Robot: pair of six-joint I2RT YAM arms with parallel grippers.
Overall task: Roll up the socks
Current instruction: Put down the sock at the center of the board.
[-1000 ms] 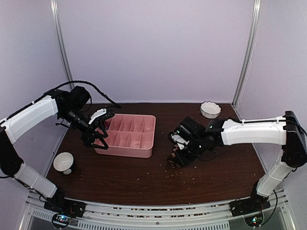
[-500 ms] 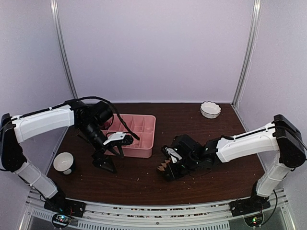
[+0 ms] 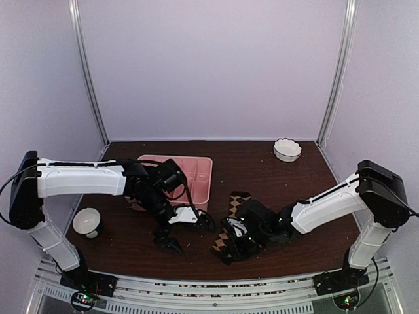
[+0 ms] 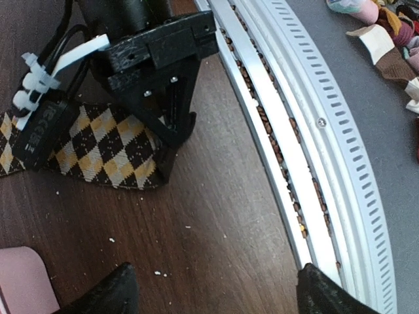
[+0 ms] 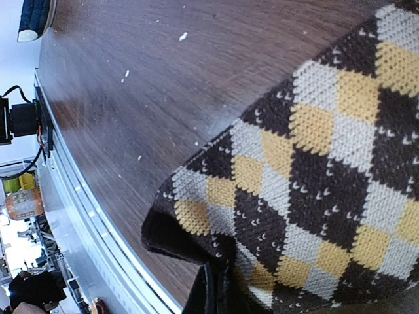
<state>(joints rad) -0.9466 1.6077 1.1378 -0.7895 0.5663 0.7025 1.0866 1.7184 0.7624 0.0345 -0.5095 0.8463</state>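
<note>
- Brown-and-tan checkered sock: we count one, lying on the surface near its front rail.
- Right hand pinches its end; left hand gapes wide beside it.
- We count one pink tray and two white bowls.

The dark table carries a pink tray, a checkered sock, two white bowls and crumbs.

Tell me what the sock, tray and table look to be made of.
Sock: knitted yarn, matte; individual stitches show in its brown, yellow and grey diamonds.
Tray: probably moulded plastic, smooth pink, with thin, even divider walls.
Table: dark wood or wood-look laminate, slightly glossy; streaky grain and soft reflections show, but I cannot tell which of the two it is.
</note>
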